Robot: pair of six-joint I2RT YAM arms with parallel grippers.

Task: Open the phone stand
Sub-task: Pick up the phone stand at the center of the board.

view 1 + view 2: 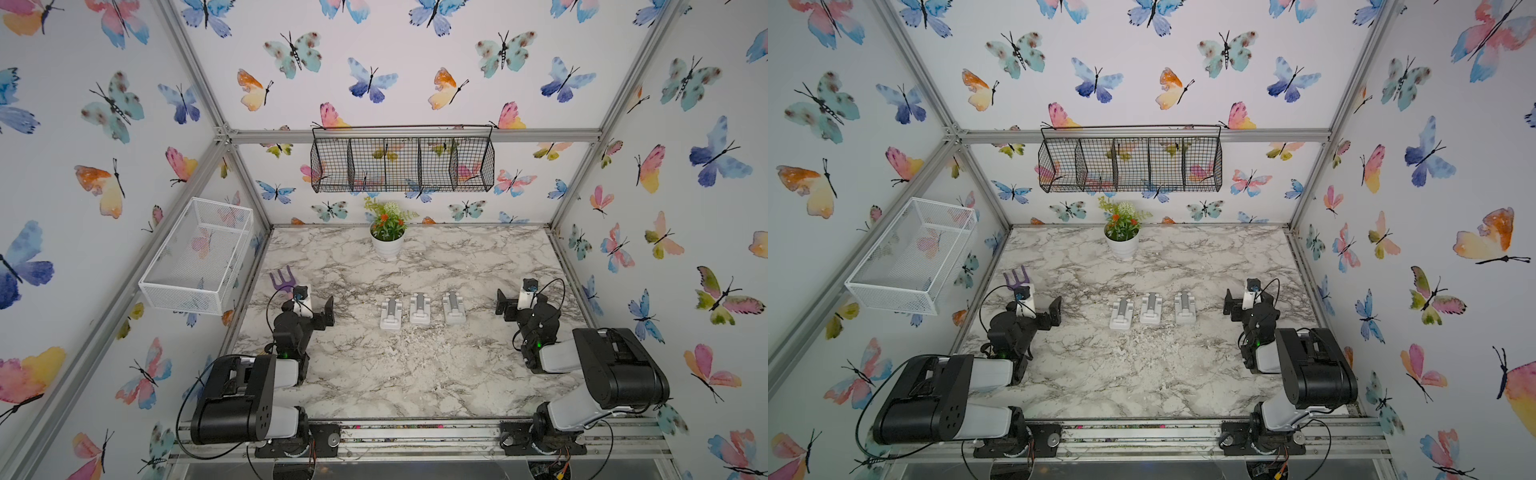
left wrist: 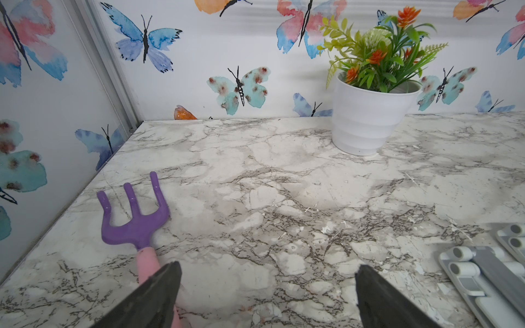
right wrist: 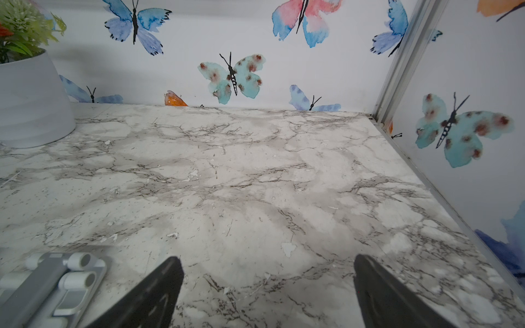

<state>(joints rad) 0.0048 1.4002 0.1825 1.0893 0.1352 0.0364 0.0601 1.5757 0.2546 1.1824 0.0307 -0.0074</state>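
Three white and grey phone stands lie folded flat in a row at the middle of the marble table: the left stand (image 1: 391, 313), the middle stand (image 1: 420, 308) and the right stand (image 1: 453, 307). My left gripper (image 1: 311, 305) hovers low to the left of the row, open, with bare table between its fingers (image 2: 159, 295). The left stand (image 2: 483, 272) shows at the edge of the left wrist view. My right gripper (image 1: 521, 301) is to the right of the row, open and empty (image 3: 268, 267). The right stand (image 3: 56, 284) shows in the right wrist view.
A purple rake with a pink handle (image 2: 133, 218) lies by the left wall, its handle running under my left finger. A white pot with a plant (image 1: 387, 245) stands at the back middle. A white mesh basket (image 1: 195, 253) hangs on the left wall, a black wire basket (image 1: 402, 164) on the back wall.
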